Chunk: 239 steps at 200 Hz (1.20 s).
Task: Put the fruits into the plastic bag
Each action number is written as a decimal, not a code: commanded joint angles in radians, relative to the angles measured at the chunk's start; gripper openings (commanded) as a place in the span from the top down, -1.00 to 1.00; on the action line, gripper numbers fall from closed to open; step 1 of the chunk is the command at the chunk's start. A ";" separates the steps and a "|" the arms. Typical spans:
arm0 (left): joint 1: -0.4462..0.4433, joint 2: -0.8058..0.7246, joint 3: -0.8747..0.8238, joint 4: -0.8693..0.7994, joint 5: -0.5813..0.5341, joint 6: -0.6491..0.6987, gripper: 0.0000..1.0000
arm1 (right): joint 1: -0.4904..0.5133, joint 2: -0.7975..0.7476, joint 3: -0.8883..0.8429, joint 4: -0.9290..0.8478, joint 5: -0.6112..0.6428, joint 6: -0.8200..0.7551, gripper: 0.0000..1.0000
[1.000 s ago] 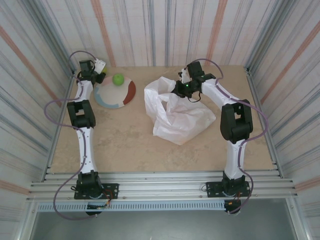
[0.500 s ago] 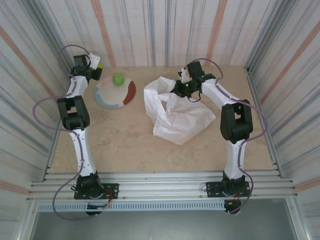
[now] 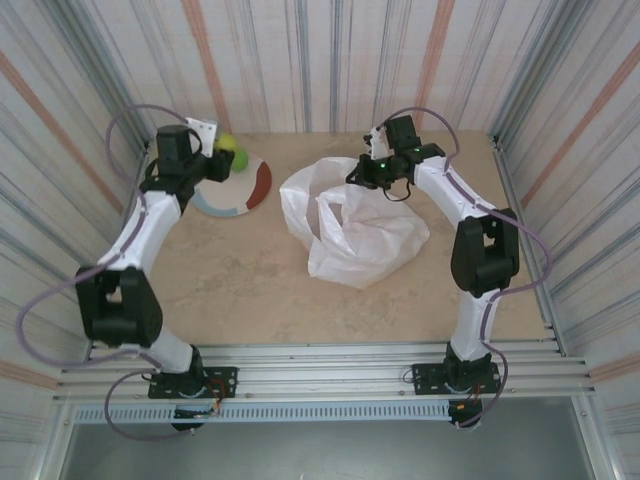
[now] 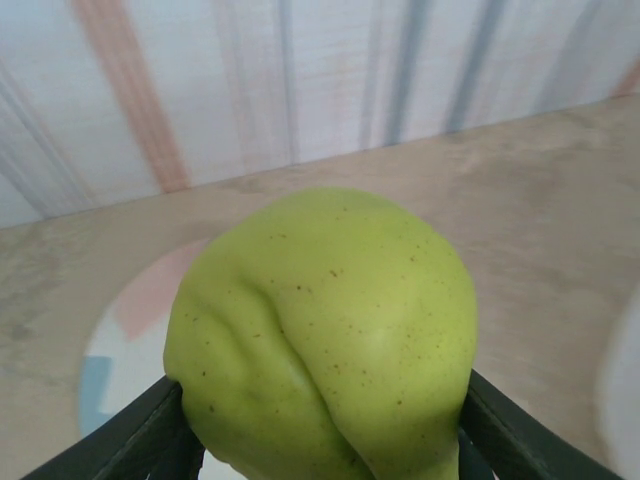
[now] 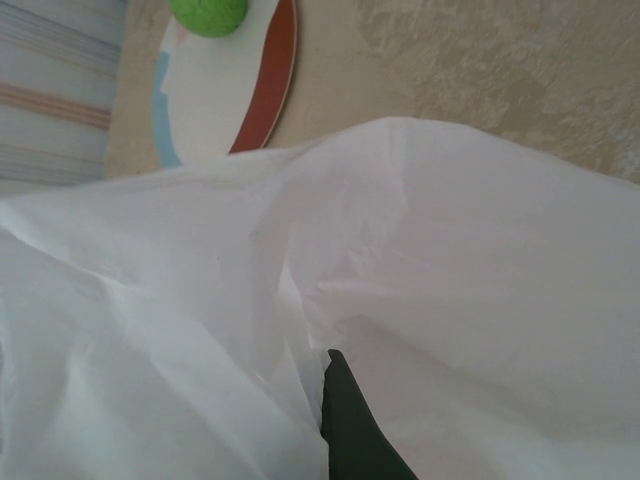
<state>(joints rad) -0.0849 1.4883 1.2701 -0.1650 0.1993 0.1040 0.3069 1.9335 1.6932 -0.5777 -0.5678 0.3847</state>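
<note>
A yellow-green fruit (image 4: pixel 325 330) with brown speckles is clamped between my left gripper's (image 4: pixel 320 425) dark fingers (image 4: pixel 140 440). From above, that fruit (image 3: pixel 227 143) hangs over the far edge of the multicoloured plate (image 3: pixel 240 192), with the left gripper (image 3: pixel 216 160) beside it. A green fruit (image 3: pixel 239 158) lies on the plate; it also appears in the right wrist view, green fruit (image 5: pixel 210 12). My right gripper (image 3: pixel 366 174) is shut on the rim of the white plastic bag (image 3: pixel 355 235), holding its mouth up. Bag film (image 5: pixel 420 250) drapes over one dark finger (image 5: pixel 355 430).
Striped walls close in the table on three sides, near both grippers. The plate (image 5: pixel 225 90) lies left of the bag. Bare tabletop (image 3: pixel 240 280) stretches in front of the plate and bag.
My left arm has swung right from the far left corner, carrying the yellow-green fruit over the plate's far edge. The right gripper has lifted the bag rim slightly, widening the mouth.
</note>
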 commanded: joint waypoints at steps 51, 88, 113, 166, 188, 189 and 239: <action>-0.288 -0.535 -0.199 -0.137 0.013 -0.155 0.22 | 0.012 -0.157 -0.013 -0.207 0.048 -0.161 1.00; -0.555 -0.657 -0.282 -0.153 0.031 -0.250 0.22 | 0.032 -0.211 -0.039 -0.234 0.090 -0.167 1.00; -0.737 -0.669 -0.378 -0.111 -0.009 -0.311 0.22 | 0.033 -0.229 -0.056 -0.228 0.092 -0.153 1.00; -0.837 -0.500 -0.467 -0.002 -0.058 -0.379 0.21 | 0.037 -0.238 -0.070 -0.213 0.084 -0.129 1.00; -0.838 -0.414 -0.455 0.056 -0.105 -0.345 0.19 | 0.038 -0.240 -0.079 -0.205 0.082 -0.121 1.00; -0.837 -0.409 -0.451 0.056 -0.107 -0.342 0.18 | 0.038 -0.241 -0.078 -0.205 0.081 -0.121 1.00; -0.824 -0.126 -0.333 0.120 -0.214 -0.274 0.14 | 0.039 -0.259 -0.107 -0.174 0.057 -0.103 1.00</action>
<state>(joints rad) -0.9184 1.2659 0.8742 -0.1246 0.0753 -0.2100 0.3367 1.7180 1.6032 -0.7635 -0.4969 0.2577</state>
